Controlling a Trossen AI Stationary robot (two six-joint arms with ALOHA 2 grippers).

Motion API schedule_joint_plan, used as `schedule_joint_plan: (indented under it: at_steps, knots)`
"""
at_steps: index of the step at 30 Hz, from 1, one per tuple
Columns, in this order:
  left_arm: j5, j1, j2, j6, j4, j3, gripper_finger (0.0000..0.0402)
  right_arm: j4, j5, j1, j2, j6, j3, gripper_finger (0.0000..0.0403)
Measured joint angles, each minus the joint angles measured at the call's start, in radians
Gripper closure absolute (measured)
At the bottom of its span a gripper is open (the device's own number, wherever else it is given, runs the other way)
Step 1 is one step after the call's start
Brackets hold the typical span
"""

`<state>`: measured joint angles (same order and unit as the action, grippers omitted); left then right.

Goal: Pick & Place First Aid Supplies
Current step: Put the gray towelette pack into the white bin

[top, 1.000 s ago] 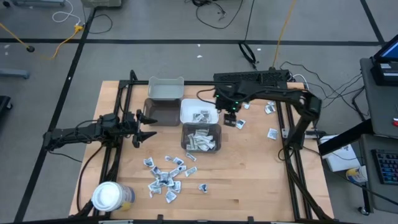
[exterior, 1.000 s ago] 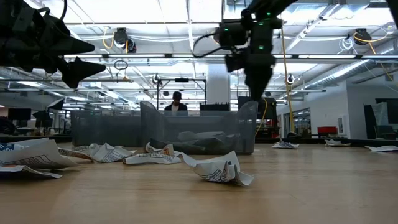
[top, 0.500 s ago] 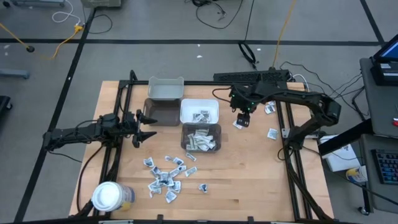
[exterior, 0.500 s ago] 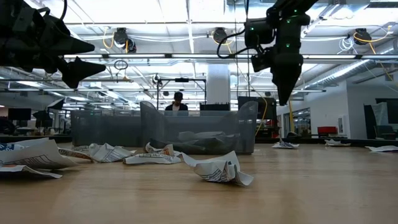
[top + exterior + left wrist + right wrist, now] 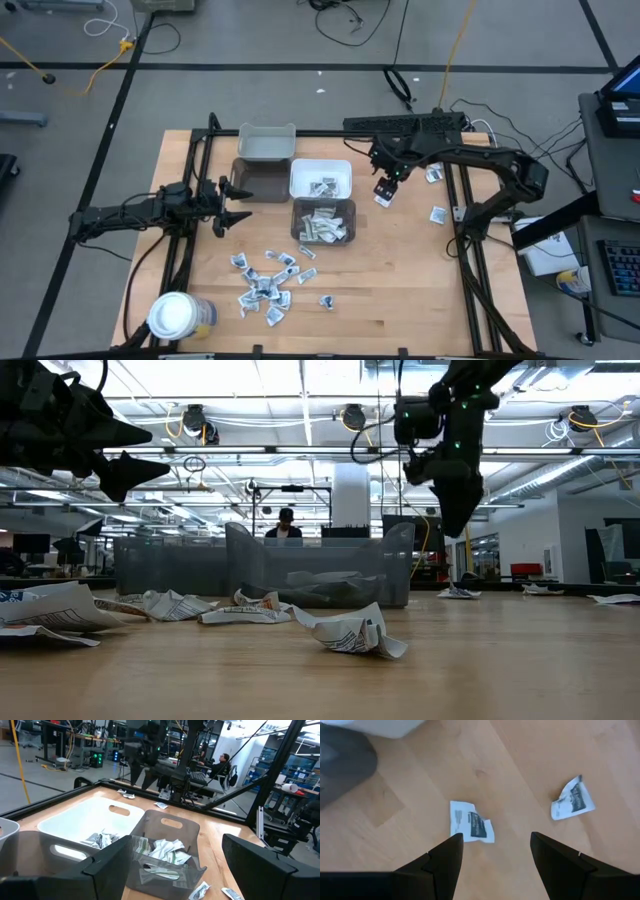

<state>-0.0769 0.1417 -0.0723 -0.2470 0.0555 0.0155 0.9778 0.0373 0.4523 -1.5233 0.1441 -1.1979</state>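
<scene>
high view: a pale wooden table (image 5: 400, 280) stands on a grey floor crossed by cables. near its middle sit four bins: a grey bin (image 5: 266, 142), a dark bin (image 5: 255, 182), a white bin (image 5: 320, 178) holding a few packets, and a dark-walled bin (image 5: 323, 221) holding many. loose packets (image 5: 265, 283) lie scattered in front of the bins; a white-lidded jar (image 5: 176, 315) stands at the table's front-left corner. the right gripper (image 5: 384, 190) hangs over bare wood just right of the white bin, above one packet (image 5: 381, 200); more packets (image 5: 437, 214) lie further right. the left gripper (image 5: 234, 201) hovers left of the bins, fingers spread, holding nothing.

low view: an open workshop with ceiling lights lies behind the table; a person (image 5: 284, 524) stands far back. crumpled packets (image 5: 352, 631) lie in the foreground. the right gripper (image 5: 456, 520) hangs well above the wood; its opening cannot be judged here. the left gripper (image 5: 125, 448) is cut off by the picture's edge.

left wrist view: two spread dark fingers (image 5: 107, 865) frame the dark-walled bin (image 5: 166, 851) and the white bin (image 5: 87, 822), both with packets inside.

right wrist view: two spread fingers (image 5: 445, 860) hover empty over the wood, with one packet (image 5: 471, 826) between them and a second packet (image 5: 573, 801) apart. a blurred dark shape at the corner cannot be made out.
</scene>
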Motion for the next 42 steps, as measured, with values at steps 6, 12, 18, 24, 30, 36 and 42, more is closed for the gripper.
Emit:
schedule_joint_plan:
  at_steps: [6,12,18,24,30,36,42]
  knots:
    - [0.0,0.0,0.0,0.0,0.0,0.0,0.0091,-0.127,-0.039,-0.001,-0.004,0.011,0.119,0.0177]
    - [0.0,0.0,0.0,0.0,0.0,0.0,0.0091,-0.219,-0.043,0.0,-0.044,0.027,0.178,0.0177]
    - [0.0,0.0,0.0,0.0,0.0,0.0,0.0091,-0.28,-0.093,0.008,-0.114,0.027,0.212,0.0177]
    - [0.0,0.0,0.0,0.0,0.0,0.0,0.0091,-0.304,-0.091,0.011,-0.161,0.05,0.221,0.0194]
    - [0.0,0.0,0.0,0.0,0.0,0.0,0.0091,-0.31,-0.087,0.011,-0.162,0.062,0.221,0.0281]
    - [0.0,0.0,0.0,0.0,0.0,0.0,0.0091,-0.292,-0.094,0.011,-0.154,0.104,0.222,0.0381]
    - [0.0,0.0,0.0,0.0,0.0,0.0,0.0091,-0.229,-0.091,0.011,-0.158,0.106,0.194,0.0392]
